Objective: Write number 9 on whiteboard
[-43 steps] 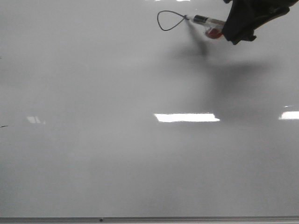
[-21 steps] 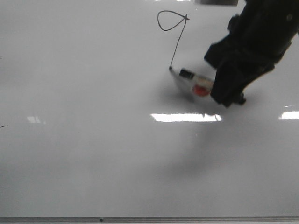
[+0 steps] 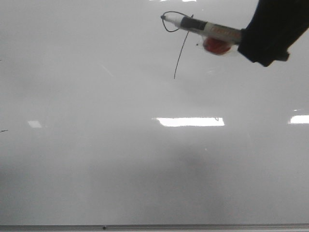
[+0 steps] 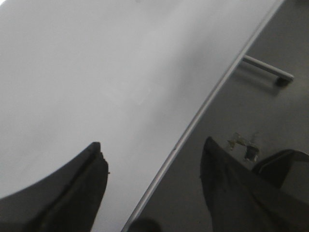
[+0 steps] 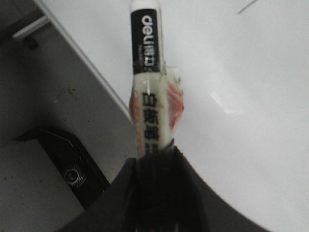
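1. Now the marker (image 3: 200, 26) has lifted off the whiteboard (image 3: 96, 159): half a second ago its tip sat at the foot of the tail, and it now hangs over the loop, up by the board's far edge in the front view.
2. Since a second ago, when only the loop was drawn, the slanted tail has been added, so the 9 (image 3: 179, 53) looks complete: a small pointed loop with a long straight stroke running down toward the robot. By my judgement the writing itself is done and only pulling back or putting the marker away is left.
3. The right gripper (image 5: 157, 159) is clenched on the marker's rear end, with the barrel sticking out ahead of it.
4. The left gripper (image 4: 152, 186) is released and holds nothing, its fingers apart over the board's metal edge strip (image 4: 212, 96).
5. Writing: the marker's black band reads "deli" in white, followed by small characters too blurred to read. Larger dark characters run along the pale barrel and look Chinese; I cannot read them surely. A red patch shows beside them.
6. A tiny stray dash (image 3: 4, 130) sits at the board's left edge, apart from the 9.
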Controlling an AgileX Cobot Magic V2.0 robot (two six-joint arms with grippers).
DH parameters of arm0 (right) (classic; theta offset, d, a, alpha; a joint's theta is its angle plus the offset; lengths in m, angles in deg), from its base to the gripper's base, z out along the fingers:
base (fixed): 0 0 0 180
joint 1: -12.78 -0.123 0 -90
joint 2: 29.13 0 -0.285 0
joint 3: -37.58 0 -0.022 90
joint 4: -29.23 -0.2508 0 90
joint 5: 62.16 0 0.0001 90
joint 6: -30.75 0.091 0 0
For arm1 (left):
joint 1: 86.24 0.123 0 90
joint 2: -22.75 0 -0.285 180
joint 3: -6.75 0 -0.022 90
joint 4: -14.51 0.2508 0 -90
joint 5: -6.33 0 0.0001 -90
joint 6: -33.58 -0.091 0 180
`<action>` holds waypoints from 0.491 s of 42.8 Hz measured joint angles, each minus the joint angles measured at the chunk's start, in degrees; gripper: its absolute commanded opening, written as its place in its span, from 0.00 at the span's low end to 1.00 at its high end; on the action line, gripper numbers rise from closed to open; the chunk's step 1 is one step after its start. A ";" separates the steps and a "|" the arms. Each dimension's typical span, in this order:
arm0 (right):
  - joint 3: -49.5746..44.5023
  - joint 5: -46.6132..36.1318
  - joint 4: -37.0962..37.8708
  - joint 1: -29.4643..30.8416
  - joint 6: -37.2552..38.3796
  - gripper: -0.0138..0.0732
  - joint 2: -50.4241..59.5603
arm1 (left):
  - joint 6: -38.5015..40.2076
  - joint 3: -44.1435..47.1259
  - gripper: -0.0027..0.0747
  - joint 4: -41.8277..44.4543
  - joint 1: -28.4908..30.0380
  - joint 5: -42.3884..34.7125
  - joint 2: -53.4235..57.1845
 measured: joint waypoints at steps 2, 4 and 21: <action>-0.19 2.57 0.00 -0.86 -1.88 0.08 1.94 | -1.89 -1.07 0.58 -0.67 -2.59 0.47 -1.59; -0.42 5.24 0.00 -1.79 -3.76 0.08 4.14 | -3.36 -2.18 0.58 -0.98 -5.31 0.74 -3.22; -0.54 16.65 -1.08 -5.43 -10.14 0.08 9.46 | -7.74 -14.58 0.58 -1.59 -24.18 1.53 -19.98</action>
